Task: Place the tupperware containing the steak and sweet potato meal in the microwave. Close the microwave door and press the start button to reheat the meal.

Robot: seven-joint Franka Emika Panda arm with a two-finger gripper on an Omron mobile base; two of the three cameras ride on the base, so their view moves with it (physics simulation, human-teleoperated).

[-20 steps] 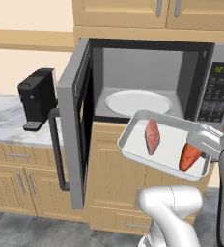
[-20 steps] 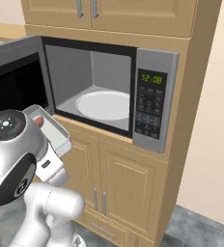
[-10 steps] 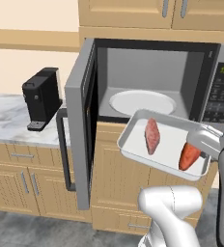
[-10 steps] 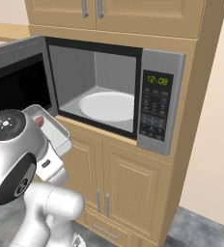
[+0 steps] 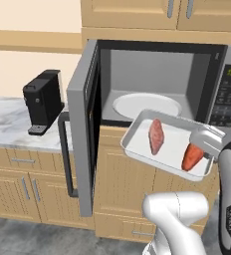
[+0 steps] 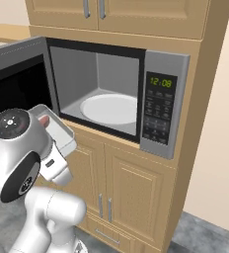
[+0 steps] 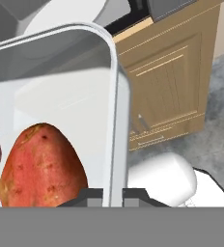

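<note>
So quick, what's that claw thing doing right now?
Gripper: closed on the rim of the shallow translucent rectangular tray carrying the orange sweet potato and reddish-pink steak.

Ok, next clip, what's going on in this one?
The arm is holding the tupperware by its rim in its claw, in front of the microwave and just below its opening. The steak and sweet potato lie in the tray. The door stands wide open and the turntable plate inside is bare, so the tray is not yet in.
</note>
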